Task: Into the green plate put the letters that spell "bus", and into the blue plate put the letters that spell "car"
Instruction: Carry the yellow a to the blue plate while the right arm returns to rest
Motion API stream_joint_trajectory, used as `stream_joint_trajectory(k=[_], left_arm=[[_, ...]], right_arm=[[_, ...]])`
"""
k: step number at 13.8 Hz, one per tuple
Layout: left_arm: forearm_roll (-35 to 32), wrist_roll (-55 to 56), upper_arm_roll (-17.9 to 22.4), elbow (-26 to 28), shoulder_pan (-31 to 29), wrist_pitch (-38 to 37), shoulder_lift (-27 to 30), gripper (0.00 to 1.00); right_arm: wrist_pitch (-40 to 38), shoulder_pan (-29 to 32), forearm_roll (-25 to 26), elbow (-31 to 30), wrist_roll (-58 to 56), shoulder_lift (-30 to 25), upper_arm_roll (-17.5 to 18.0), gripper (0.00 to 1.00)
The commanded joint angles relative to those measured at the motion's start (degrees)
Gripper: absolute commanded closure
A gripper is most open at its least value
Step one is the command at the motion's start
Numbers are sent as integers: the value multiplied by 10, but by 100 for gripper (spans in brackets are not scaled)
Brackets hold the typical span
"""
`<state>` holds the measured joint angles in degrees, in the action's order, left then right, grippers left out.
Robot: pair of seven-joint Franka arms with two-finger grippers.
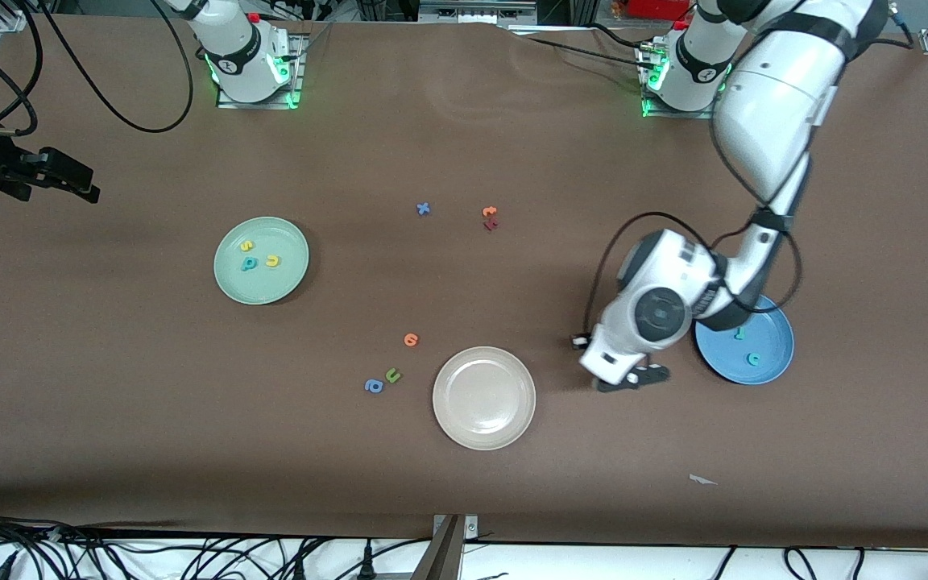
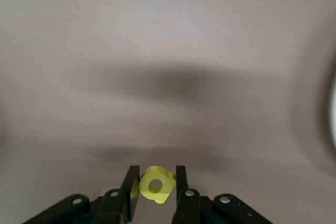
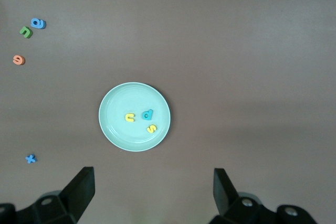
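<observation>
Tabletop, left gripper pinching yellow a

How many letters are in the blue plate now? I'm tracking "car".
2 show in the blue plate: a teal c and a teal r partly under the left arm, which may hide more.
</observation>
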<state>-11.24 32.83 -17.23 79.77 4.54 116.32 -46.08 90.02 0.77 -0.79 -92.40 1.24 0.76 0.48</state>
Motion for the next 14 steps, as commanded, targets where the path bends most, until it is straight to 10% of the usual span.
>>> stream_joint_trajectory(k=[1,9,10,11,14], left_arm=[[-29,-104,-5,2,-60,-25,21,77],[-60,-319,-4,19,-175,-80,21,76],[-81,-327,-5,24,-176,-85,21,59],[-100,-332,-5,25,-177,-88,20,14],[-99,-327,-6,1,-181,-88,21,0]], right_arm=[[-11,8,10,10,1,1,10,0],[-8,6,17,11,2,1,11,0],[-9,6,19,11,2,1,11,0],[-12,6,20,11,2,0,12,0],[-13,5,15,11,3,0,12,0]])
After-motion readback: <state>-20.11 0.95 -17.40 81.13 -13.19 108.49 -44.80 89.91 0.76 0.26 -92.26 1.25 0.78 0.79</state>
